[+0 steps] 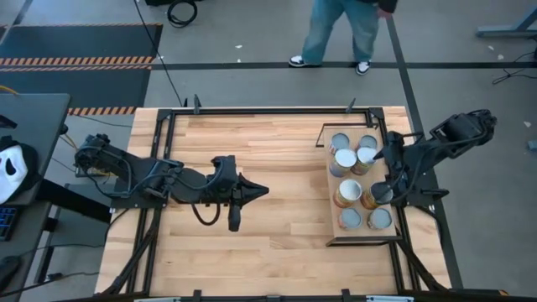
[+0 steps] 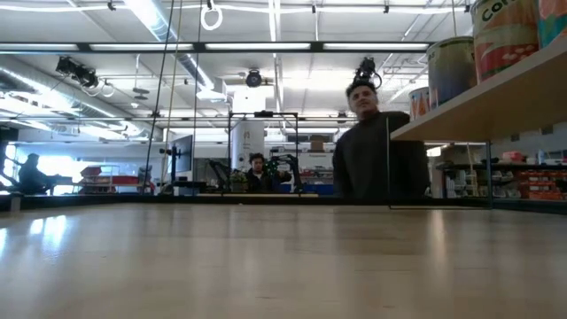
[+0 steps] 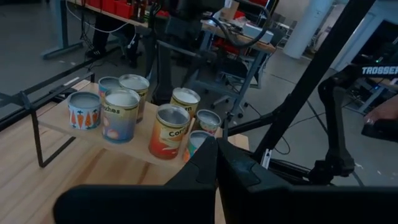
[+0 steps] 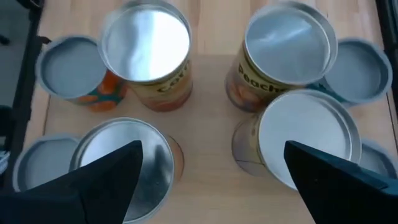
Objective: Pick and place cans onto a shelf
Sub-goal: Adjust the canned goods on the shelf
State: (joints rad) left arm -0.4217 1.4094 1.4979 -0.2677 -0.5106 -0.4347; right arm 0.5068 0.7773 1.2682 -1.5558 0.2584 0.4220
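Note:
Several cans (image 1: 348, 193) stand upright on their bases on the shelf (image 1: 362, 237), a light-wood board in a black frame at the table's right. They also show in the left wrist view (image 3: 169, 130), the right wrist view (image 4: 146, 43) and the low view (image 2: 505, 31). My right gripper (image 1: 383, 174) hovers above the cans, pointing down, open and empty (image 4: 212, 149). My left gripper (image 1: 262, 191) is shut and empty at mid-table, pointing toward the shelf (image 3: 216, 146).
The shelf board (image 3: 93, 140) stands raised on thin black legs above the plank tabletop (image 1: 277, 151). A black frame (image 1: 252, 109) runs around the table. A person (image 1: 340, 29) stands beyond the far edge and also shows in the low view (image 2: 376, 151).

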